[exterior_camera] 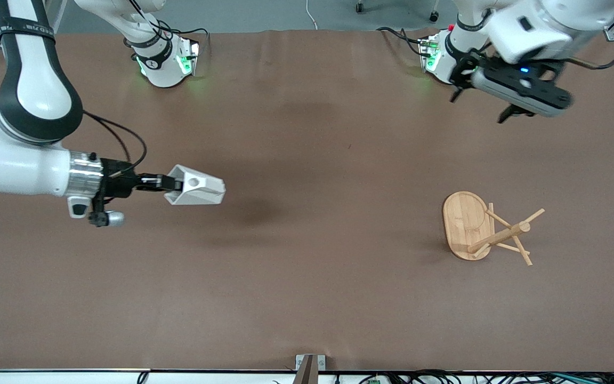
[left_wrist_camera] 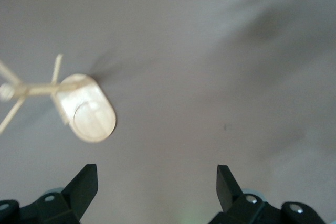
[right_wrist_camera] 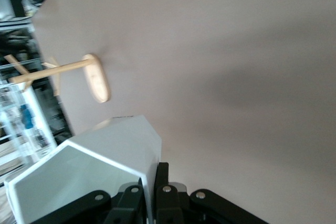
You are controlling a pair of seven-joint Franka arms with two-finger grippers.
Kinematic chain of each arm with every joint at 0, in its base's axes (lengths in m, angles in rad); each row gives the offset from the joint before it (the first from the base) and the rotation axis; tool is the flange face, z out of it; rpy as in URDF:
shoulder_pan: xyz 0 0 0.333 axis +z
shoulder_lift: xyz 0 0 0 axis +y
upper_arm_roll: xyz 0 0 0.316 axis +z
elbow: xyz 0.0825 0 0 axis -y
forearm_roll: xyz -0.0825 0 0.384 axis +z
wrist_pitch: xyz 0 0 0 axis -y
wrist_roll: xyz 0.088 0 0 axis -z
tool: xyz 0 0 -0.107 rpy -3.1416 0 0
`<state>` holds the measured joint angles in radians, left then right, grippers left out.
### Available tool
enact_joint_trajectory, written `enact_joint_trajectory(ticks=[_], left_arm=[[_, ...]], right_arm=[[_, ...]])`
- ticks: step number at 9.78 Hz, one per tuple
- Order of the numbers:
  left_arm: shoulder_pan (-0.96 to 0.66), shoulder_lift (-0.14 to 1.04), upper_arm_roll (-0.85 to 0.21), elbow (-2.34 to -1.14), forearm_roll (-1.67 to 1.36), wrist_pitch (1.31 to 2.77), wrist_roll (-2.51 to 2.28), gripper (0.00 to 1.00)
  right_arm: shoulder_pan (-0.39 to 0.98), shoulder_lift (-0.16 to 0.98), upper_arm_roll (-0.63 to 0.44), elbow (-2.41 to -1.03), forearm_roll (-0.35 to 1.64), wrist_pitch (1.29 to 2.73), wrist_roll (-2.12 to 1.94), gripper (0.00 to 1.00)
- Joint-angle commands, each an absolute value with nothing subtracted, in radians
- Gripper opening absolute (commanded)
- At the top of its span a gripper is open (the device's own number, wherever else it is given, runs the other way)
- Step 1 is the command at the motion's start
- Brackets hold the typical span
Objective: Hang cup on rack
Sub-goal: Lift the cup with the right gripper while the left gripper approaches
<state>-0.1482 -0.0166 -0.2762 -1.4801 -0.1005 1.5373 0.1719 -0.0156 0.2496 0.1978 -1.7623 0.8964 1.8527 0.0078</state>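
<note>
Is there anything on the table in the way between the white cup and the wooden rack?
Nothing visible is. The right gripper holds the cup in the air over the right arm's end of the table. The rack stands toward the left arm's end, and only bare tabletop shows between them. The left gripper waits, open, near its base.

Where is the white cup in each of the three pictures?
Front view: the cup is held up over the table by the right gripper, toward the right arm's end.
Left wrist view: the cup is not in it.
Right wrist view: the cup fills the lower corner, clamped at its wall by the right gripper.
Shared landmark: the rack shows in all three.
</note>
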Motion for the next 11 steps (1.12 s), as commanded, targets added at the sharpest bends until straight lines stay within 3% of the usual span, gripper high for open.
enact_joint_trajectory(ticks=[1, 5, 8, 11], left_arm=[[-0.143, 0.023, -0.375, -1.489, -0.123, 1.595, 0.309, 1.0], [-0.143, 0.092, -0.527, -1.488, -0.141, 1.667, 0.533, 1.0], [-0.181, 0.165, -0.54, -1.433, -0.137, 1.667, 0.686, 1.0], [-0.239, 0.262, -0.54, -1.327, -0.13, 1.667, 0.689, 1.0]], right_arm=[[-0.02, 0.212, 0.305, -1.874, 1.107, 1.983, -0.072, 0.0], [0.006, 0.242, 0.357, -1.896, 1.345, 1.936, -0.228, 0.0], [0.011, 0.241, 0.368, -1.925, 1.361, 1.833, -0.232, 0.0], [0.015, 0.241, 0.391, -1.928, 1.362, 1.839, -0.236, 0.0]])
